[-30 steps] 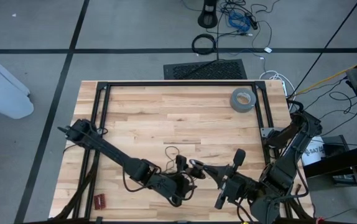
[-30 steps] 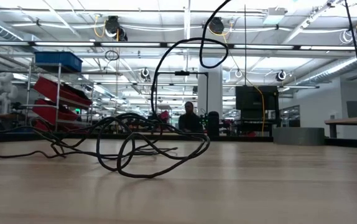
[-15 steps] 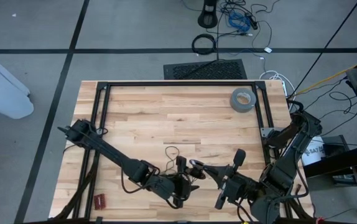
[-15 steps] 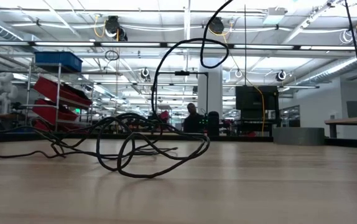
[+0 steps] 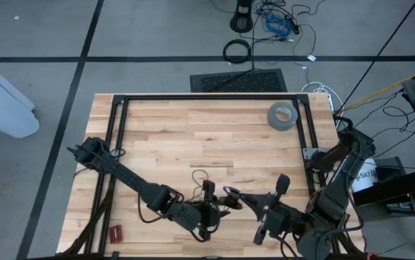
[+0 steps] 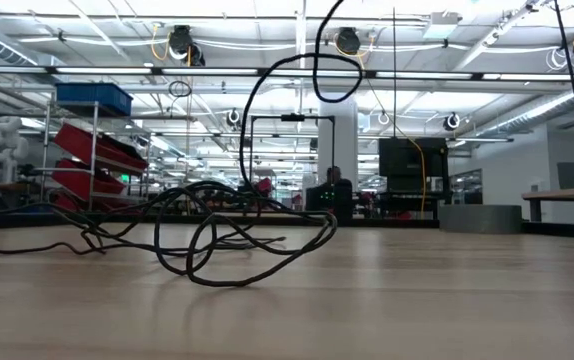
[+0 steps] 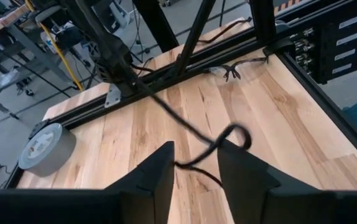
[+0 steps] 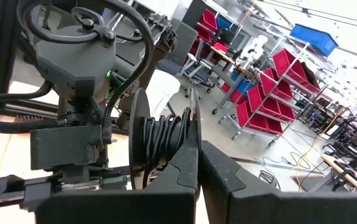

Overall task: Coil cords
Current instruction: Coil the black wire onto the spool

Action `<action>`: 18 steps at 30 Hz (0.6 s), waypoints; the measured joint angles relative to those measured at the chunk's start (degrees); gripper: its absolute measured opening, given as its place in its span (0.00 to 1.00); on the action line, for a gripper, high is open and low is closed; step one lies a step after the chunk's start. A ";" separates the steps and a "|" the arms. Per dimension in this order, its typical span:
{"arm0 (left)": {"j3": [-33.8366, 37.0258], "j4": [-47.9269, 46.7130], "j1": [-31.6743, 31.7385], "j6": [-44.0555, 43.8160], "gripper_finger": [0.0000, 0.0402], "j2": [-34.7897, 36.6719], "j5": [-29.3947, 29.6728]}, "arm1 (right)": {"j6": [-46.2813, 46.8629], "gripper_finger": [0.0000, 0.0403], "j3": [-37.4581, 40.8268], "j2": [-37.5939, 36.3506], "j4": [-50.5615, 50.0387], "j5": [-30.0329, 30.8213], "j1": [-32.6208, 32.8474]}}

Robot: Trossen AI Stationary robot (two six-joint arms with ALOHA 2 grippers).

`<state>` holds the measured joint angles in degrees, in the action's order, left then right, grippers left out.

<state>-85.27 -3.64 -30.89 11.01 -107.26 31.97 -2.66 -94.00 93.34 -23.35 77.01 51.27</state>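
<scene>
Cords (image 6: 237,235) lie tangled near the table's front centre, one strand between the left gripper (image 7: 194,168) fingers, still parted. Right gripper (image 8: 198,165), closed, pinches the rim of the cord's spool. Advise closing squarely before drawing slack.

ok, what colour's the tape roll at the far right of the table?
Grey. The tape roll shows best in the high view; the left wrist view also catches it.
</scene>
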 joint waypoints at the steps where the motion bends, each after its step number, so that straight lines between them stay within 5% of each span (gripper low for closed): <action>1: 0.00 0.02 0.00 -0.01 0.31 0.00 0.00 | 0.00 0.00 0.00 0.00 0.00 0.00 0.00; 11: 0.00 0.02 0.00 1.60 0.20 -0.02 0.00 | 0.00 0.00 0.02 -0.02 0.00 -0.02 0.00; 18: 0.00 -0.12 -0.12 3.28 0.03 -0.01 2.38 | 0.00 0.00 0.02 -0.02 0.00 -0.02 0.00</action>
<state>-85.27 -3.76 -31.02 14.29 -107.28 34.34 -2.66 -93.97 93.32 -23.35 76.99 51.27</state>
